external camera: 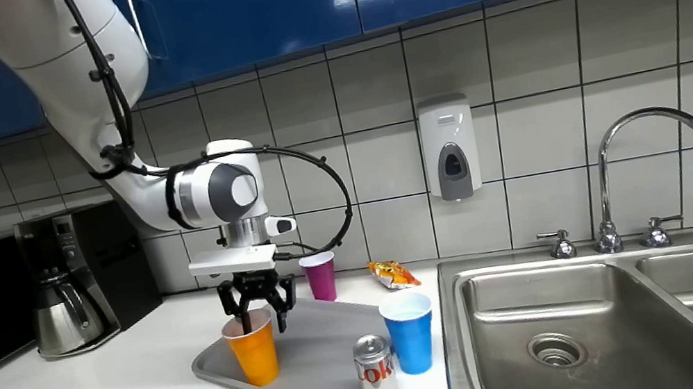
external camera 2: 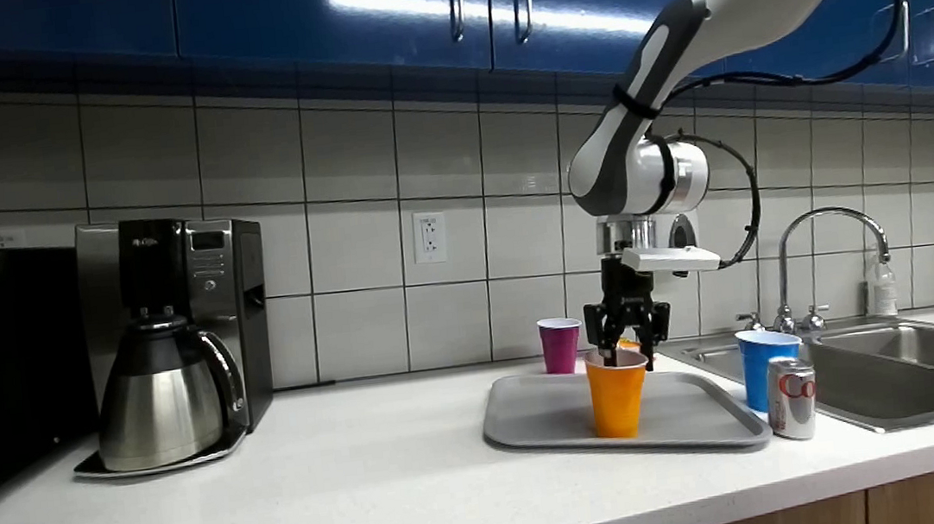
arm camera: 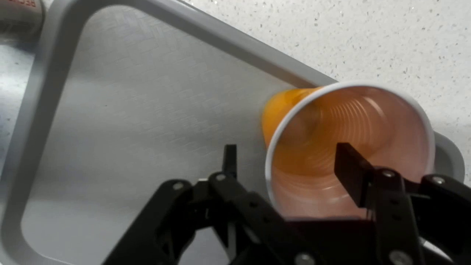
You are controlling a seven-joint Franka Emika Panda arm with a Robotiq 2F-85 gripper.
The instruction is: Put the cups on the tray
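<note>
The orange cup (external camera: 254,358) stands upright on the grey tray (external camera: 320,332), near one end; both also show in an exterior view, the cup (external camera 2: 618,402) and the tray (external camera 2: 548,414). My gripper (external camera: 265,329) is open, pointing down at the cup's rim. In the wrist view the gripper (arm camera: 287,147) has one finger inside the orange cup (arm camera: 305,158) and the other outside, over the tray (arm camera: 147,129); both are apart from the near wall. The blue cup (external camera: 411,338) stands on the counter beside the tray. The purple cup (external camera: 321,279) stands behind the tray's far edge.
A silver drink can (external camera: 376,374) stands beside the tray, close to the blue cup. An orange snack packet (external camera: 393,274) lies by the back wall. The steel sink (external camera: 549,308) lies beyond the blue cup. A coffee maker (external camera 2: 181,353) stands at the opposite end.
</note>
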